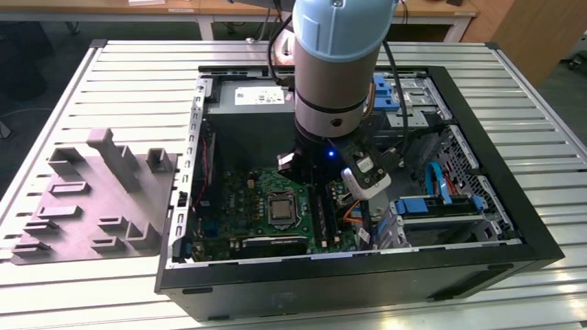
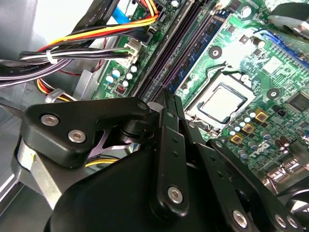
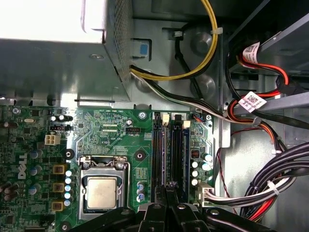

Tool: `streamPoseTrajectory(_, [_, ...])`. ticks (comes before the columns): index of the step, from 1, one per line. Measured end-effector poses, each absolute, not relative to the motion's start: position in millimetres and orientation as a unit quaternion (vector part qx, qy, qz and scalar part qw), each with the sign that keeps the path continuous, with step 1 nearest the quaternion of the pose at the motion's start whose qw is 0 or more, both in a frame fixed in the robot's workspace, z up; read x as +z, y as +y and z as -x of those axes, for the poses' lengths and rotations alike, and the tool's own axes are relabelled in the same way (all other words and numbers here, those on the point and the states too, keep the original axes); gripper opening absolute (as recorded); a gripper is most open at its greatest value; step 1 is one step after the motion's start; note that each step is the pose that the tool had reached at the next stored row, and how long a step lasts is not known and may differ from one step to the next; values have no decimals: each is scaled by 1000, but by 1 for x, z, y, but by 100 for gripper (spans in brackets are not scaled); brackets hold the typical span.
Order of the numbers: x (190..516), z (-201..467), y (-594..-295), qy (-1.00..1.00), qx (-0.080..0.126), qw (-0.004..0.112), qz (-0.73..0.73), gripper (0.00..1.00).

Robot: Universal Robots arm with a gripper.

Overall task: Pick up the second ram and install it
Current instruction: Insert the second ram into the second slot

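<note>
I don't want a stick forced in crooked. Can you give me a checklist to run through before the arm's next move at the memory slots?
1. Gripper over the memory slots: ok.
2. Second ram in the gripper: cannot tell.
3. Blue-green stick standing in one slot, fully seated: cannot tell.
4. Cable bundle apart from the slots: ok.
5. Case open, arm reaching in from above: ok.
</note>
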State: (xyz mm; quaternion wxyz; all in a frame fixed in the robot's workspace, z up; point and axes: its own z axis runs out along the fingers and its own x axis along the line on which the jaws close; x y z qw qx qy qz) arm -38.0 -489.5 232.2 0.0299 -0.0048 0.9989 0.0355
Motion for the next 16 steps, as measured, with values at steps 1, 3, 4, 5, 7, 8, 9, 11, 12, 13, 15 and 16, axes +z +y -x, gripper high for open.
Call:
streamPoseTrajectory(1, [232,38,-489,999,35,30,5,11])
streamPoseTrajectory(3, [232,38,-490,999,34,30,4,11])
streamPoseTrajectory(4, [232,38,-490,999,33,30,4,11])
streamPoseTrajectory(5, [232,38,-490,999,33,30,4,11])
streamPoseTrajectory(7, [231,38,-490,999,33,30,3,11])
streamPoseTrajectory(8, [231,38,-490,999,33,30,3,11])
streamPoseTrajectory(9, [231,38,-490,999,33,30,3,11])
streamPoseTrajectory(11, [231,38,-490,999,34,30,2,11])
streamPoseTrajectory(12, [231,38,-490,999,34,30,1,11])
streamPoseTrajectory(13, [231,38,-490,999,34,30,-1,11])
streamPoseTrajectory(15, [230,38,-490,999,34,30,-2,11])
streamPoseTrajectory(16, [230,38,-490,999,34,30,-3,11])
